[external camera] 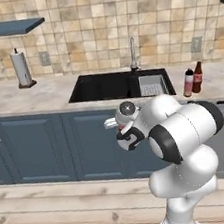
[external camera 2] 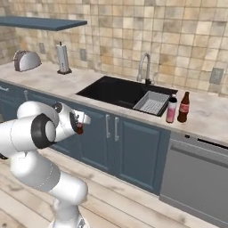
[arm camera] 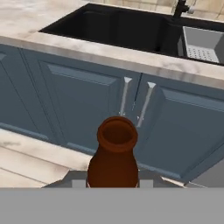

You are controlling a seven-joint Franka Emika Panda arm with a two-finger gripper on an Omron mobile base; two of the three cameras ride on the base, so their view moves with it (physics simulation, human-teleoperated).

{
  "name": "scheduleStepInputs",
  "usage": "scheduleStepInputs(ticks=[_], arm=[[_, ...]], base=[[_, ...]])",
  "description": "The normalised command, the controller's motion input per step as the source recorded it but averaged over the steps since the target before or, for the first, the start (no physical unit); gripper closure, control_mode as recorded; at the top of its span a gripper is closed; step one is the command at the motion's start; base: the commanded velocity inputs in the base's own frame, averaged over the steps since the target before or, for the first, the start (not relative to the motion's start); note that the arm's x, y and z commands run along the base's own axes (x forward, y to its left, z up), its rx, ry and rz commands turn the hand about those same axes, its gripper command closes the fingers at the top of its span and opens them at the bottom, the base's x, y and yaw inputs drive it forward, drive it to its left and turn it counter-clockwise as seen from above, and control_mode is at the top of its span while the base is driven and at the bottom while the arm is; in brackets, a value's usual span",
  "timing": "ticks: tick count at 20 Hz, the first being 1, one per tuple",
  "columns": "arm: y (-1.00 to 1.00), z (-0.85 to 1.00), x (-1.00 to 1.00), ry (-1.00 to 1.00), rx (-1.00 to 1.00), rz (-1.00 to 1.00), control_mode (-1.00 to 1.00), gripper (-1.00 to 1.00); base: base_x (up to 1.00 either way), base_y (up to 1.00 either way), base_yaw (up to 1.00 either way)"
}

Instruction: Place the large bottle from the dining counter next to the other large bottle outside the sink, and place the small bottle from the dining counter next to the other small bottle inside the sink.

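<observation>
I have the gripper (arm camera: 113, 183) clamped on the small bottle (arm camera: 113, 154) — in the hand view its red-brown neck and cap rise between the 2 finger tips, pointed at the blue cabinet doors (arm camera: 87, 103) below the sink (arm camera: 131, 33). In the left base view the hand sits low in front of those doors, and I can just make out a dark red bit at the fingers, probably the same bottle. On the wall counter, right of the grey drain tray (external camera 2: 151, 103), 2 bottles stand close together: the large bottle (external camera 2: 171, 109) and a brown one (external camera 2: 183, 107). So I judge the large-bottle step looks done and I am on the carry of the small one. Next I need to lift it over the counter edge and lower it upright into the black basin — I cannot see its partner in there yet
</observation>
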Motion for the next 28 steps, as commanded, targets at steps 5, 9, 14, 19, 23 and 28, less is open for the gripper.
scheduleStepInputs(ticks=[5,9,14,19,23,28], arm=[[0.00,0.00,0.00,0.00,0.00,0.00,1.00,1.00],[0.00,0.00,0.00,0.00,0.00,0.00,1.00,1.00],[0.00,0.00,0.00,0.00,0.00,0.00,1.00,1.00],[0.00,0.00,0.00,0.00,0.00,0.00,1.00,1.00],[0.00,0.00,0.00,0.00,0.00,0.00,1.00,1.00],[0.00,0.00,0.00,0.00,0.00,0.00,1.00,1.00]], base=[[0.58,0.47,-0.13],[0.53,0.40,-0.16],[0.50,0.36,-0.20],[0.45,0.32,-0.23],[0.46,0.23,-0.22],[0.46,0.15,-0.22]])
